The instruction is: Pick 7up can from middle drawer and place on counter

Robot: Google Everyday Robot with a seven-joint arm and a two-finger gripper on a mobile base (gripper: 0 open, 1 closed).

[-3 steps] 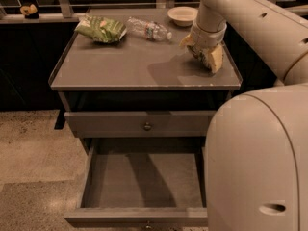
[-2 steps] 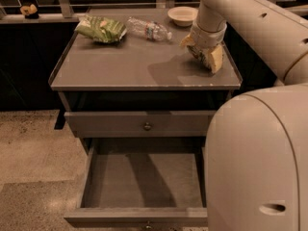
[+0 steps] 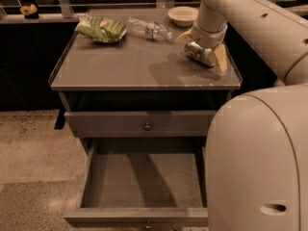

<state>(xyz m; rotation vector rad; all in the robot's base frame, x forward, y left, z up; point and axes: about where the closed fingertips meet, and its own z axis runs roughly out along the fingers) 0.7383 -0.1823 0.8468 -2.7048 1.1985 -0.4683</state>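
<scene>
1. The gripper (image 3: pixel 204 53) hangs at the end of the arm over the right part of the bench (image 3: pixel 120 66), close to its right rim.
2. Its jaws are wide open around the can (image 3: pixel 197 52), one pale finger (image 3: pixel 220 59) at the can's right end and the other on the far side towards the bowl (image 3: pixel 183 15).
3. The can lies tilted between the fingers, its green-and-silver side facing the camera, on the bench top. Its underside touches the surface; a shadow falls on the bench just to its left.
4. The lower drawer (image 3: pixel 144 179) stands pulled out beneath, well apart from the can, with its grey floor in view. The upper drawer (image 3: pixel 110 124) above it is closed.
5. At the back of the bench lie a green bag (image 3: pixel 101 29) on the left and a clear bottle (image 3: pixel 149 30) on its side in the middle. The bowl sits at the rear right, just behind the gripper.
6. The robot's rounded body (image 3: pixel 260 167) fills the lower right and hides the right corner of the lower drawer.
7. Against the frames from a second ago, the gripper has opened and more of the can's label shows; bag, bottle and both drawers sit in the same places.
</scene>
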